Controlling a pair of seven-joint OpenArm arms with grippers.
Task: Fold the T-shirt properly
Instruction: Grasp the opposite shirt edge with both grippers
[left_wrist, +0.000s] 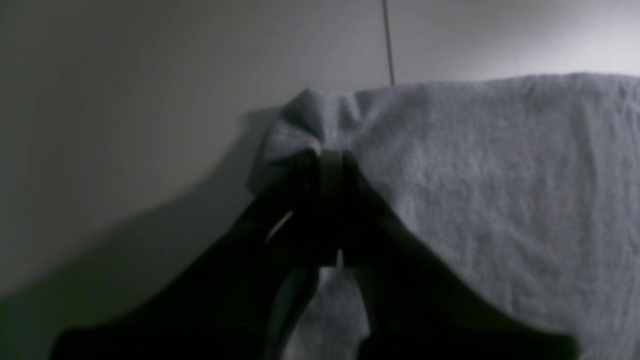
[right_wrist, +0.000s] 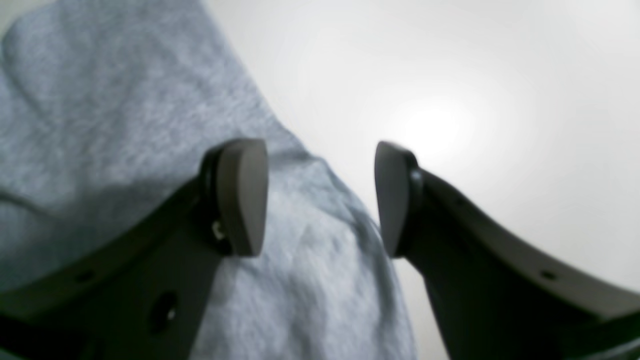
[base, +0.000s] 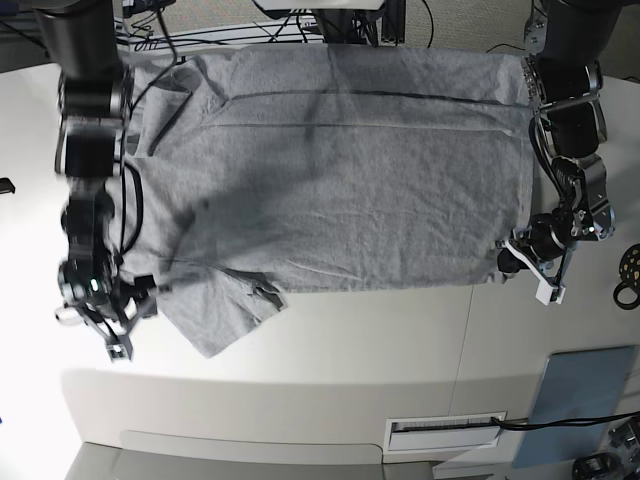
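The heather-grey T-shirt (base: 350, 170) lies spread flat across the white table, plain side up, with one sleeve (base: 215, 310) sticking out toward the front left. At the shirt's right front corner my left gripper (base: 510, 258) is shut on a bunched bit of the T-shirt (left_wrist: 500, 175); the left wrist view shows the gripper (left_wrist: 330, 155) pinching that fold. Beside the sleeve at the left, my right gripper (base: 143, 295) stands open. In the right wrist view the gripper (right_wrist: 320, 195) hovers over the T-shirt's (right_wrist: 100, 100) edge with nothing between its fingers.
A grey-blue flat pad (base: 572, 392) lies at the front right corner. A black ring-shaped object (base: 630, 280) sits at the right edge. Cables (base: 300, 20) run along the back edge. A slot (base: 445, 432) is set into the table's front.
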